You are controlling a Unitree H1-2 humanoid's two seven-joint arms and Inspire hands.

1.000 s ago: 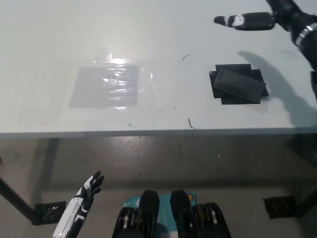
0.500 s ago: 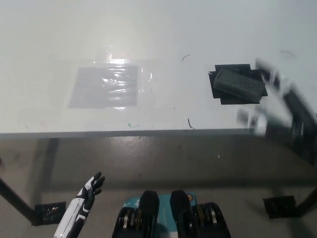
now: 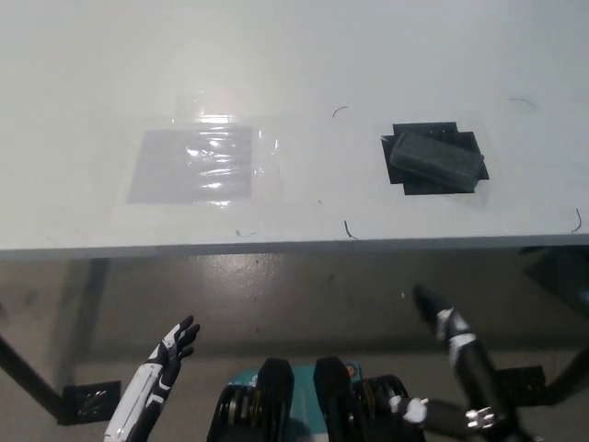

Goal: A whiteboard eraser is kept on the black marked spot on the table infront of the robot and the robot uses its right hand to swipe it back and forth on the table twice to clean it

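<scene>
well, no readable writing or brand on anything; only a few thin pen squiggles [image 3: 348, 229] on the tabletop near its front edge and further back, none legible.

nearest, below the table edge: white left hand [image 3: 170, 349] at lower left, hanging over the floor, fingers spread a bit and holding nothing. black right hand [image 3: 444, 324] at lower right, also below the table's front edge, pointing up toward the table; fingers look extended and together-ish but it's dark and partly blurred, so can't tell for sure how they sit. it grips nothing that shows.

whiteboard eraser [image 3: 436, 157] lies on the table, well apart from both hands, up and a little right of the right hand w/ the table edge between them. it's a dark grey block, lying flat, turned at a slight angle, sitting on the black marked spot [image 3: 410, 182], which pokes out around it on all sides. nothing touches it.

table [image 3: 294, 55] is white, glossy, w/ a clear plastic/tape patch [image 3: 193, 166] on the left half catching glare. under the table: grey concrete-looking floor [image 3: 276, 295], dark table legs w/ black foot plates [image 3: 92, 397] at left and right.
</scene>
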